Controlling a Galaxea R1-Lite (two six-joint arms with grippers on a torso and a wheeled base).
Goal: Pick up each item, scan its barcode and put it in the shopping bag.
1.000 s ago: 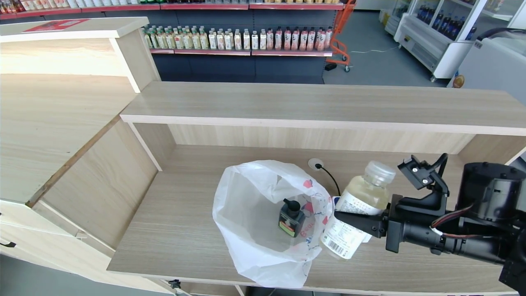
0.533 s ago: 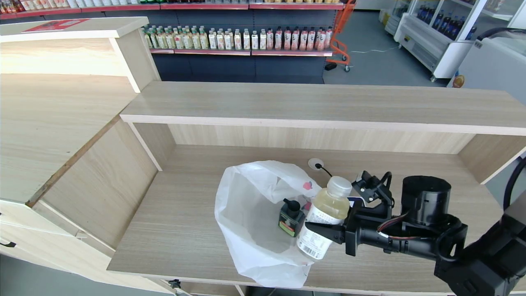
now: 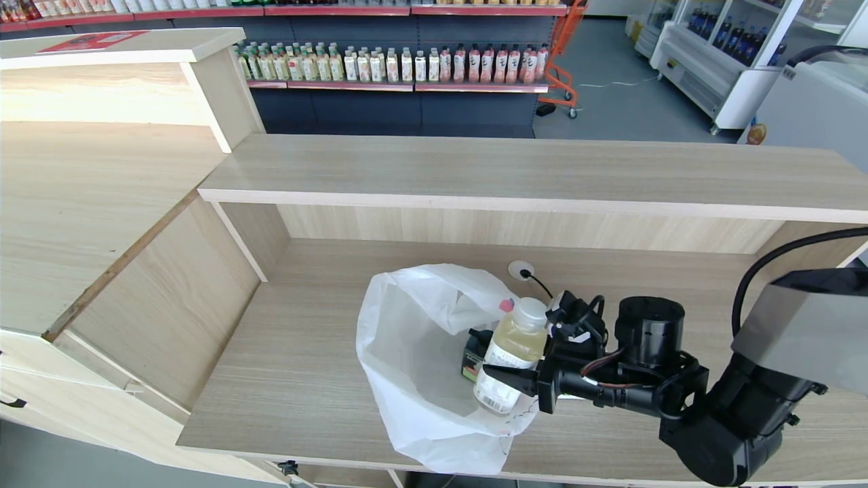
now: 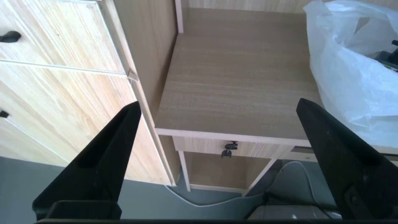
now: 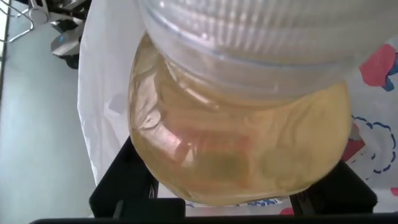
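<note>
A clear bottle (image 3: 512, 349) of pale yellow drink with a white cap and a white barcode label hangs inside the mouth of the white plastic shopping bag (image 3: 413, 352), which lies open on the lower counter. My right gripper (image 3: 517, 369) is shut on the bottle's middle; in the right wrist view the bottle (image 5: 239, 118) sits between its dark fingers (image 5: 124, 186). A small black bottle (image 3: 472, 352) with a coloured label stands inside the bag, just left of the held one. My left gripper (image 4: 227, 162) hangs open above the level of the counter, left of the shopping bag (image 4: 357, 68).
A black cable (image 3: 539, 285) runs from a round grommet (image 3: 521, 270) in the counter behind the bag. A raised wooden shelf (image 3: 529, 169) spans the back, with a side panel (image 3: 169, 298) on the left. Drawers (image 4: 56, 93) sit below to the left.
My right arm has carried the drink bottle leftward and down, from beside the bag's right rim into its mouth next to the black bottle. The bag's right edge has been pushed in.
</note>
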